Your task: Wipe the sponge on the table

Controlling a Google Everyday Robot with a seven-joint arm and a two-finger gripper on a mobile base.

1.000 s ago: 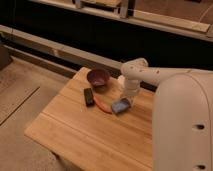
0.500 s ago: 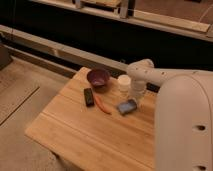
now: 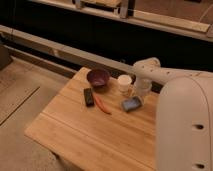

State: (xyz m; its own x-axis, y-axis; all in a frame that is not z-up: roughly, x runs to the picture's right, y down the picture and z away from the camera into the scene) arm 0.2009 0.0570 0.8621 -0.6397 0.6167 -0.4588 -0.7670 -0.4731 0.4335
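Sponge (image 3: 131, 104) hangs above the desk (image 3: 90, 135), over toward the right side of the wooden top, a small blue-grey block held flat or nearly so. And right on top of it, the jaws, coming down from 1 o'clock of the sponge at the end of the white arm (image 3: 167, 75). They are drawn together, tips at the sponge's upper right edge. They pinch it by that edge.

Round the neighbours now. At 11 o'clock from the sponge, close by, stands a white cup (image 3: 124, 82), upright, just left of the wrist. Out at 9 o'clock lies a thin orange stick (image 3: 102, 104), slanted across the planks, apart from the sponge. Just beyond that, a narrow black block (image 3: 88, 96), lying nearly side by side with the stick. Up at 10 o'clock, near the far edge of the desk, a purple bowl (image 3: 98, 77), well clear of the sponge.

The robot's broad white body (image 3: 185, 125) fills the right foreground, covering the desk's right end.
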